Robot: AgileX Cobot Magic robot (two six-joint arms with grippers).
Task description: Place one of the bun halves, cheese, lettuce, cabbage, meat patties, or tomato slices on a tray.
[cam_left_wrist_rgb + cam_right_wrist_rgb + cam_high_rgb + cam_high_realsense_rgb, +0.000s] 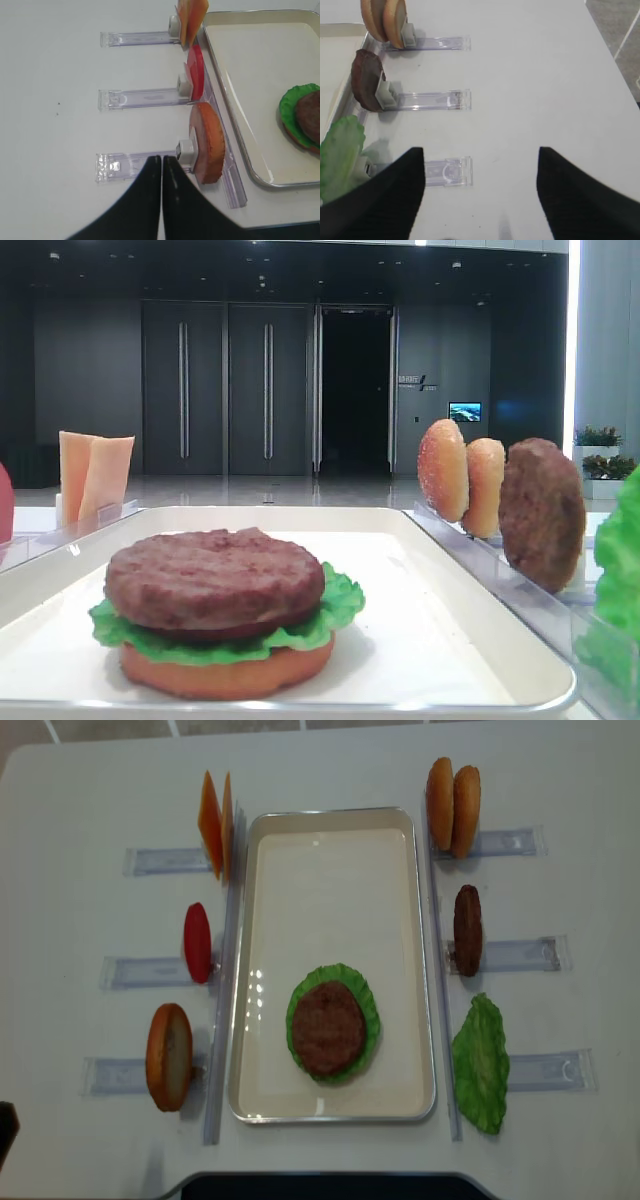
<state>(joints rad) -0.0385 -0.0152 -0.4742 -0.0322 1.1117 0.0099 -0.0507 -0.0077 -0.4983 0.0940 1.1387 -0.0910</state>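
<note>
The white tray (330, 890) lies mid-table and holds a stack of a bun base (225, 672), lettuce (338, 606) and a meat patty (328, 1028). Left of the tray, cheese (215, 825), a tomato slice (197, 942) and a bun half (168, 1056) stand on edge. On its right stand two bun halves (452, 807), a second patty (467, 930) and more lettuce (481, 1063). My left gripper (162, 160) is shut and empty, its tips over the rack beside the bun half (207, 142). The right gripper (481, 150) hangs open over bare table, right of the lettuce (340, 155).
Clear plastic racks (515, 955) hold the upright pieces along both long sides of the tray, with their rails reaching outward across the white table (580, 890). The table's near edge (320, 1178) runs close below the tray.
</note>
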